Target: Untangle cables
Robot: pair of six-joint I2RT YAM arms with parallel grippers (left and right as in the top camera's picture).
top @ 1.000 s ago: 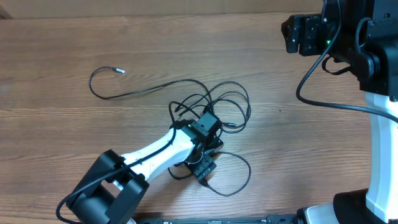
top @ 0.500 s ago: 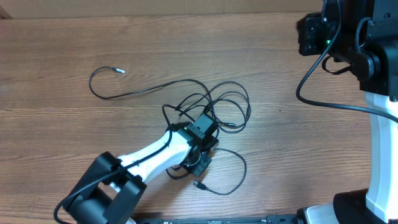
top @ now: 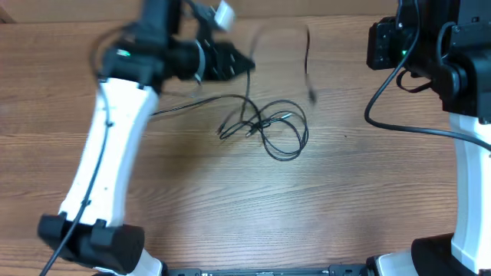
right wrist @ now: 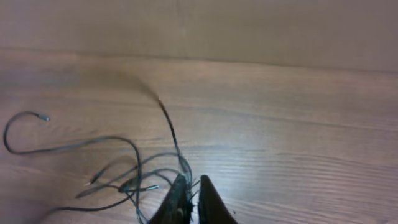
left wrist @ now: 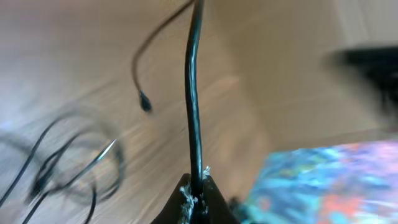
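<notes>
Above wood table [top: 345,192], left fingers [left wrist: 214,208] clamp one cable [left wrist: 194,93].

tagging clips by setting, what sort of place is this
Probably a robotics lab bench: a left arm and a right arm, white and black, at a wood-grain table, with a tangle of thin black cables on it.

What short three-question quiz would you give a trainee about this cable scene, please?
1. True or false: the left gripper is shut on a thin black flexible cable.
2. Where does the looped tangle of thin black cables lie? A: on the brown wooden table; B: in a tray; C: on a shelf.
3. Fill in: the right gripper is ____ (open or shut).
Key: 1 true; 2 A; 3 shut.
</notes>
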